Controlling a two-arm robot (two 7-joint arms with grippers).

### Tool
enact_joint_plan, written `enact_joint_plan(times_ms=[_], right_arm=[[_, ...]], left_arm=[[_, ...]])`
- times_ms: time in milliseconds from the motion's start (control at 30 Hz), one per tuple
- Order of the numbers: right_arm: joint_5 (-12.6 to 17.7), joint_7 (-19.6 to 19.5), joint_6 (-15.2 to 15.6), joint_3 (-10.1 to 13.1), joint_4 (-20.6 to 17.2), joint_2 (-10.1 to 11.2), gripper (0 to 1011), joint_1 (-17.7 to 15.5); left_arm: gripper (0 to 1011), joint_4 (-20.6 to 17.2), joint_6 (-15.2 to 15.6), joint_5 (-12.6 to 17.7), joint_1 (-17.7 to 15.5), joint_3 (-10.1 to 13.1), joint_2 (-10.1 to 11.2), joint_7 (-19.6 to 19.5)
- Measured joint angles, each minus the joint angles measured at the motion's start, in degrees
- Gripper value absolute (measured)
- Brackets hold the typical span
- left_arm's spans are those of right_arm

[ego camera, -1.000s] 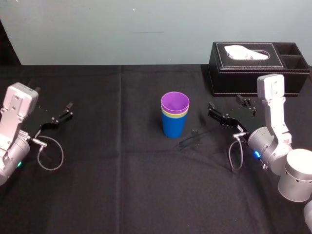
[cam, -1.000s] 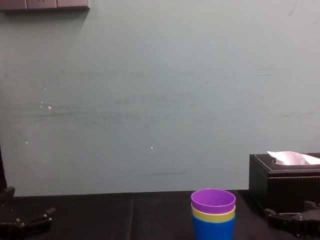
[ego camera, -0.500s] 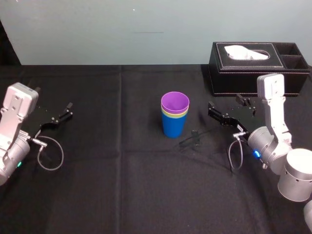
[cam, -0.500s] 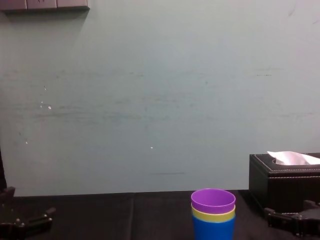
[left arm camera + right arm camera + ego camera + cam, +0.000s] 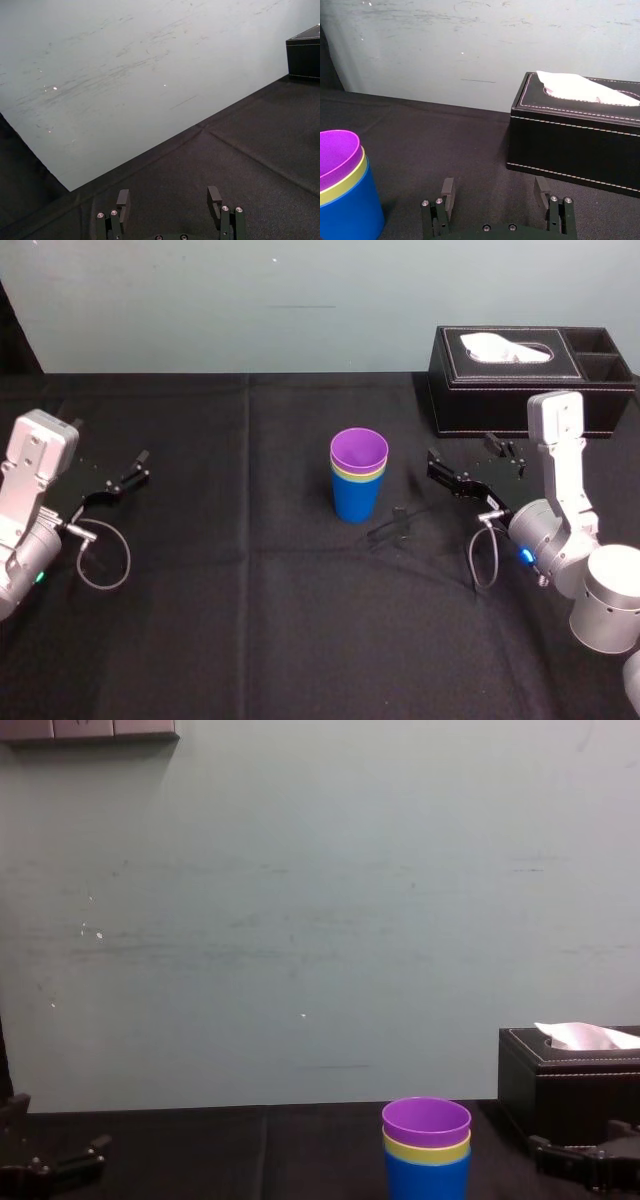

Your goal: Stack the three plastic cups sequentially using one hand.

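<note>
The three plastic cups stand nested upright mid-table: the blue cup [image 5: 356,497] at the bottom, the yellow-green cup [image 5: 344,474] in it, the purple cup [image 5: 359,451] on top. The stack also appears in the chest view [image 5: 427,1147] and the right wrist view [image 5: 342,185]. My right gripper [image 5: 470,466] hovers open to the right of the stack, apart from it, with nothing between its fingers [image 5: 447,191]. My left gripper [image 5: 118,478] hovers open at the table's left side, far from the cups.
A black tissue box [image 5: 520,375] with white tissue stands at the back right, just behind the right gripper. Black cloth [image 5: 250,620] covers the table. A pale wall [image 5: 300,920] closes off the far edge.
</note>
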Motion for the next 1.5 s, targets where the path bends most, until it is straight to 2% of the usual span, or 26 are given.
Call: enact_joint_plan(times_ms=[1500], right_arm=[[0.0,0.0,0.0,0.0,0.0,0.0,1003,0.0]], left_arm=[[1011,0.0,0.0,0.0,0.0,0.0,0.0,0.0]])
